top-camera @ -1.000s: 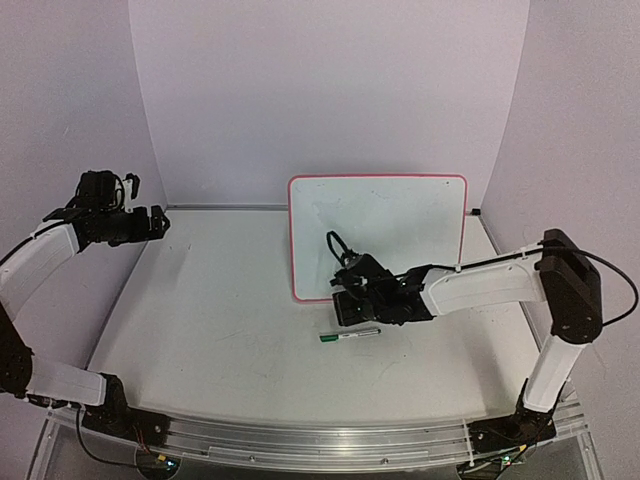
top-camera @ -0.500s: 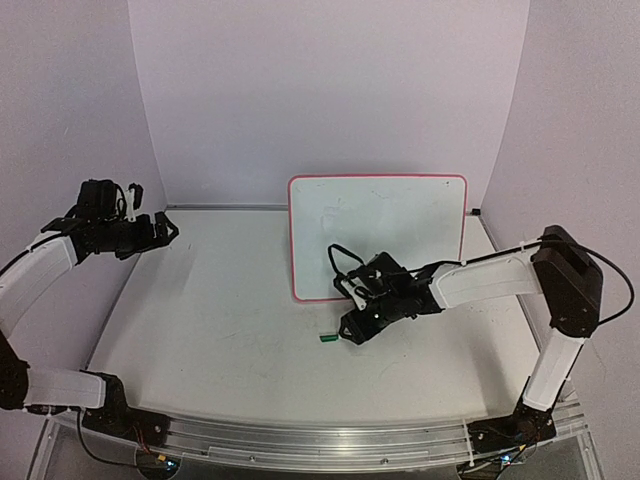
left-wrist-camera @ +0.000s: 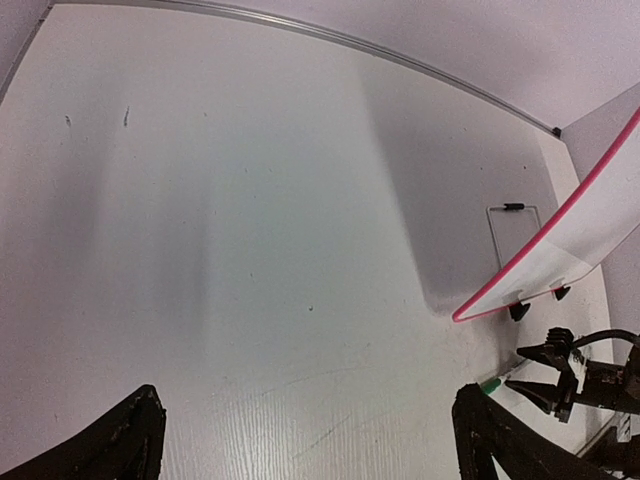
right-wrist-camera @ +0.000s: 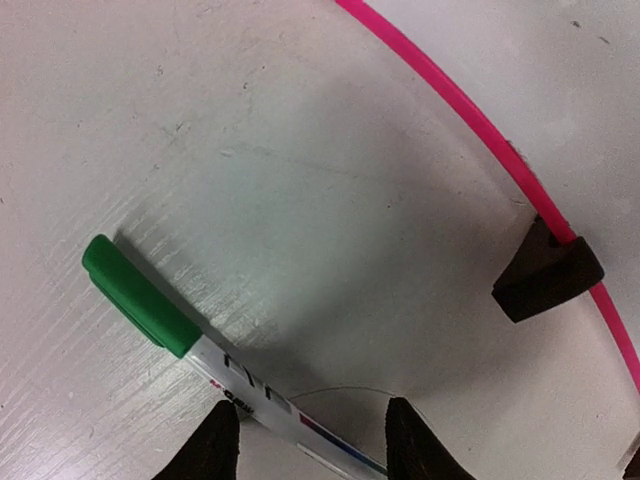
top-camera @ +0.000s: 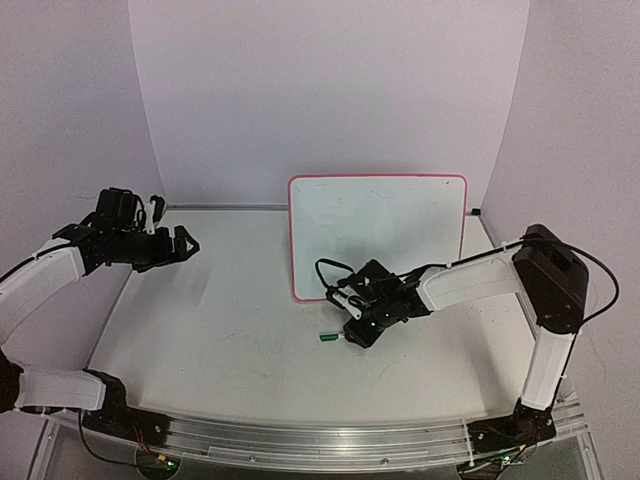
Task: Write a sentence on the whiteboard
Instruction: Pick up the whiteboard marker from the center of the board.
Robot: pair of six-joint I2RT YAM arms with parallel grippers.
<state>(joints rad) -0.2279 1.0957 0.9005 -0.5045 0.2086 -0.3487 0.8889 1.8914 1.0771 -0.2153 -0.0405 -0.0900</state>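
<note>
Matt, scuffed table (right-wrist-camera: pixel 300 150); smooth whiteboard (top-camera: pixel 380 230); glossy marker (right-wrist-camera: pixel 190 340), perhaps plastic.

Left hand (left-wrist-camera: pixel 310 435) fingers spread wide over white table (left-wrist-camera: pixel 250 250), red-framed whiteboard (left-wrist-camera: pixel 600 220) standing at right

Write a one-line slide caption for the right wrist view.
Right gripper straddles the green-capped marker lying on the table, near the whiteboard and its black foot.
</note>
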